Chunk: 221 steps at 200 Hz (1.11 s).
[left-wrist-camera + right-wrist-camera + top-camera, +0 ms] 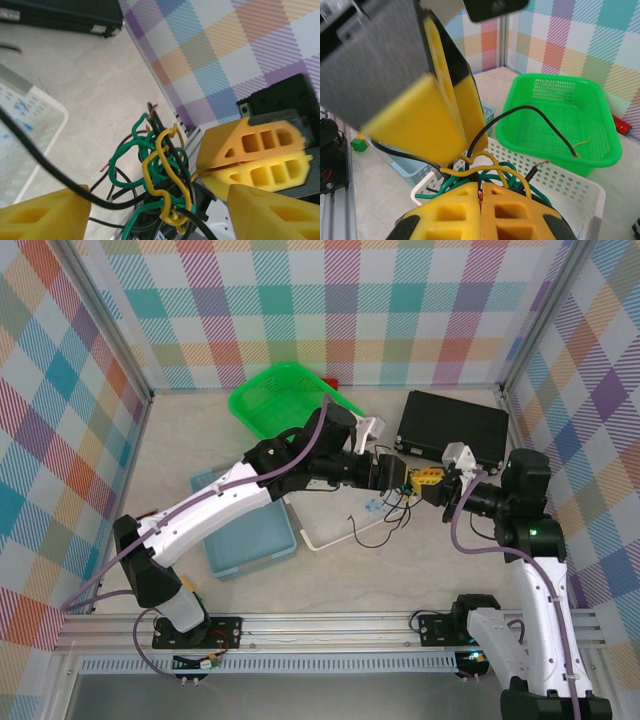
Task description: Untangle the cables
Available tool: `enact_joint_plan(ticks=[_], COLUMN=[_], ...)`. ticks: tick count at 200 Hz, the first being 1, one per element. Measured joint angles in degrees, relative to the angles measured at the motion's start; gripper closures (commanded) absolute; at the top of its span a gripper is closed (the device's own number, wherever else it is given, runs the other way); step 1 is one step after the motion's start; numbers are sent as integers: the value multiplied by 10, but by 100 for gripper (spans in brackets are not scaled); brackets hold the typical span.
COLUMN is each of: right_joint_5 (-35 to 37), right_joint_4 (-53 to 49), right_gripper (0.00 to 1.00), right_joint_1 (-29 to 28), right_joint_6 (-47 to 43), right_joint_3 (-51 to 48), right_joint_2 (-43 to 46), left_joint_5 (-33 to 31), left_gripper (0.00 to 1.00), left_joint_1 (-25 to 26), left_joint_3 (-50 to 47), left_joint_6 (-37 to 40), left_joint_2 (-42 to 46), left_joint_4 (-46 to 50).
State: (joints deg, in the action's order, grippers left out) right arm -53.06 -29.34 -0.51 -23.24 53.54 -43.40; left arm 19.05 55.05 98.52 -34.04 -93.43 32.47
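above the white basket [570,182], the right claw [481,197] pinches the tangled cables [160,165] tight; the left claw [160,205] gapes wide around them.

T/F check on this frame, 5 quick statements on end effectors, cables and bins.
1. The right end effector is shut on a strand of the cable knot. True.
2. The left end effector is clamped shut. False: its fingers stand apart, either side of the knot.
3. The knot lies in the green basket. False: it hangs at the end effectors' tips, apart from the basket.
4. The knot has green, yellow and black wires. True.
5. The black case is open. False: its lid is closed.
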Motion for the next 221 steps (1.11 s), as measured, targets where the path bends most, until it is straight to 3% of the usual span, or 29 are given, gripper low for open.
enact_joint_plan(ticks=[24, 82, 157, 221], right_joint_5=[6, 29, 184, 177], right_joint_4=[22, 98, 172, 161], right_gripper=[100, 100, 100, 100], right_joint_1=[-13, -25, -33, -33], right_joint_6=[3, 62, 189, 252], right_joint_3=[-3, -33, -104, -192], right_joint_2=[0, -9, 52, 185], left_joint_5=[11, 17, -43, -37], left_gripper=[47, 100, 100, 100], left_joint_1=[0, 0, -17, -30], left_joint_3=[0, 0, -60, -78], left_joint_6=[2, 13, 17, 3], left_joint_2=[-9, -11, 38, 70], left_joint_4=[21, 19, -23, -42])
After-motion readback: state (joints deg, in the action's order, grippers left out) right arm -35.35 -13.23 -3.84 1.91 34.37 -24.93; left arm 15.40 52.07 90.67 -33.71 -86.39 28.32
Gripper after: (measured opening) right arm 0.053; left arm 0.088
